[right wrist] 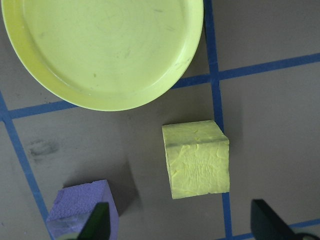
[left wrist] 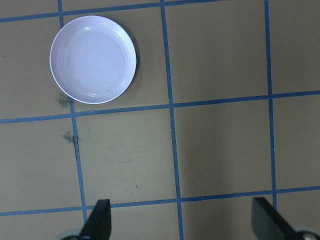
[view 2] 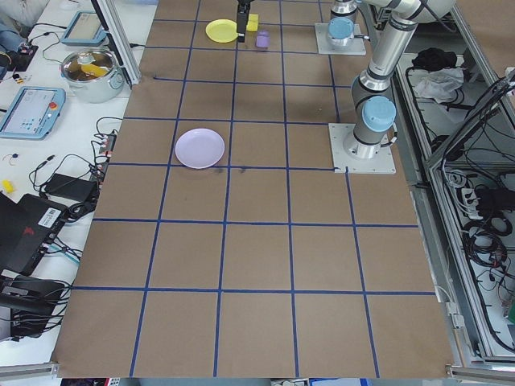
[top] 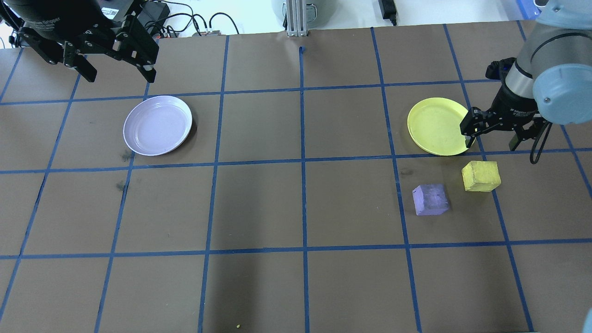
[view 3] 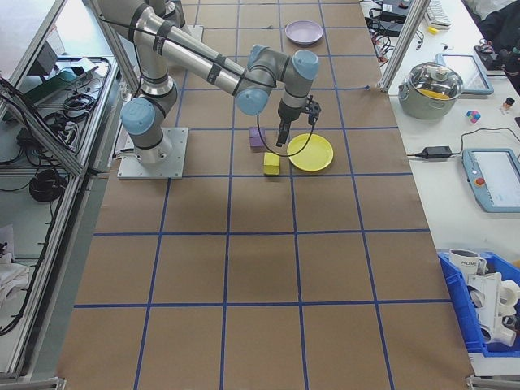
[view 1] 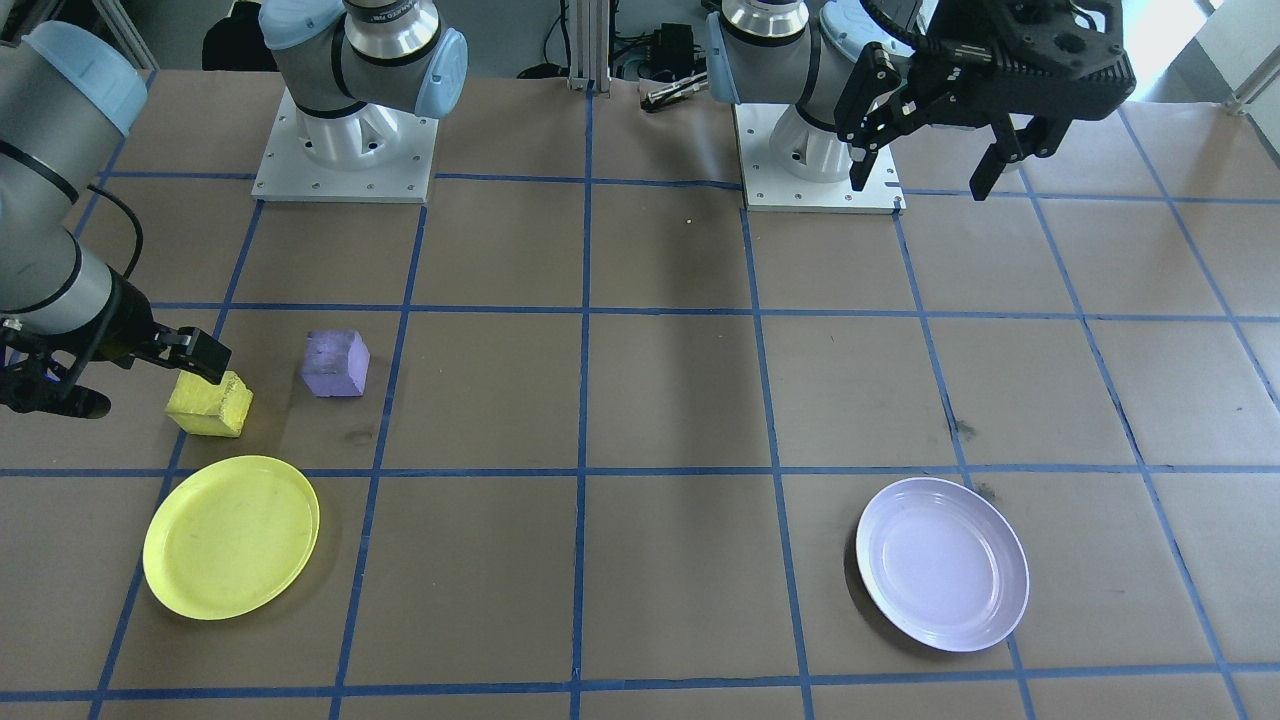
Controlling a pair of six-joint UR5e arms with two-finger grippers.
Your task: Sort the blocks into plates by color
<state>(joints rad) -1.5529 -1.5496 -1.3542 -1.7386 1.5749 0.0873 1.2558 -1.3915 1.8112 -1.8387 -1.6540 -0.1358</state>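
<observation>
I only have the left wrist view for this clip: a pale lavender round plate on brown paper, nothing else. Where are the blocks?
Observer: Both lie on the far side, by the bright yellow round plate: the squat yellow foam block and the purple foam cube.
Operator: Is either one in a plate?
Observer: No, both sit on the paper; the pale lavender plate is empty too.
Operator: And the right arm?
Observer: The right gripper hangs open above the yellow block, holding nothing.
</observation>
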